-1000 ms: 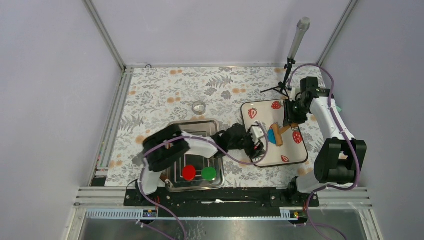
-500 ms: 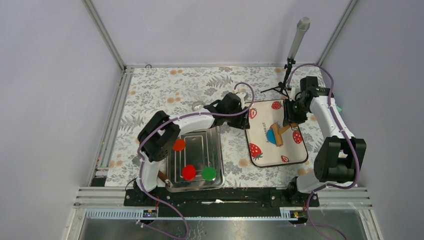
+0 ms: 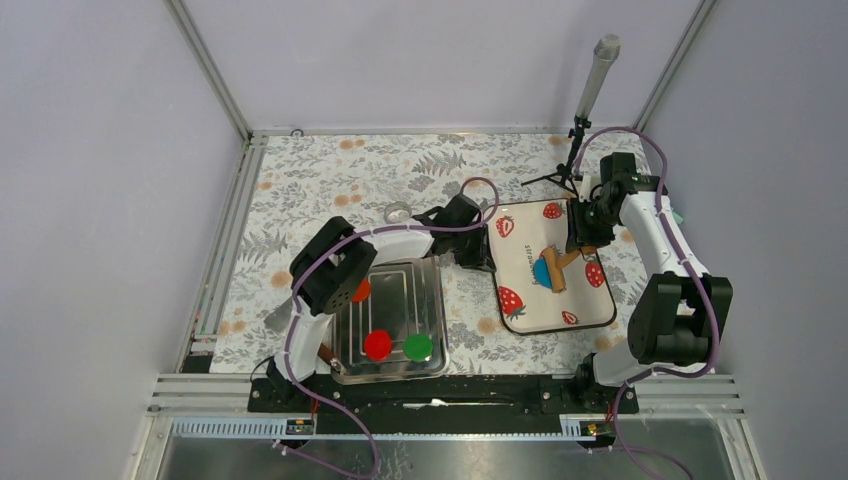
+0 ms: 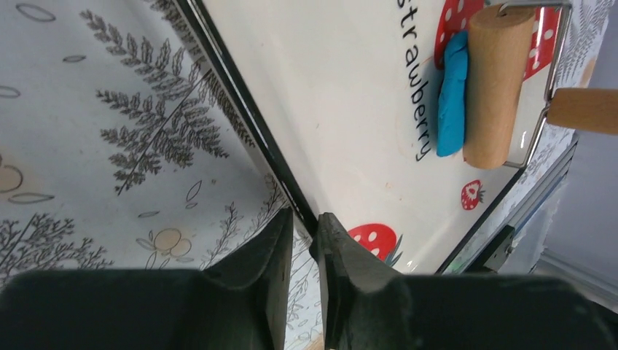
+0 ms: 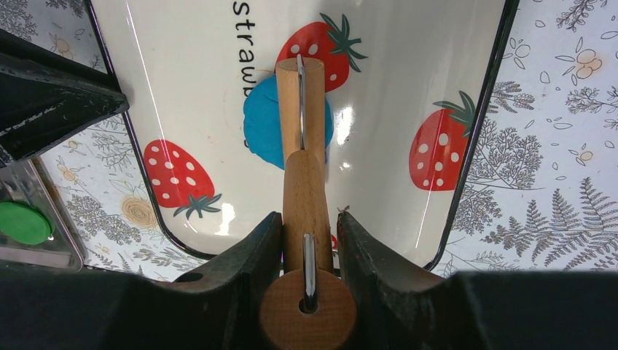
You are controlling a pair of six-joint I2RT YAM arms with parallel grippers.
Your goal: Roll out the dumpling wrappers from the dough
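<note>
Where wooden roller (image 5: 300, 109) rests, blue dough (image 5: 262, 125) flattened.

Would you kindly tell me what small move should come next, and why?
Probably close the left gripper firmly on the rim of the strawberry tray. Its fingers straddle that rim, though a firm pinch isn't clear, while the right gripper holds the wooden roller resting on the blue dough; steadying the tray should come before rolling.
</note>
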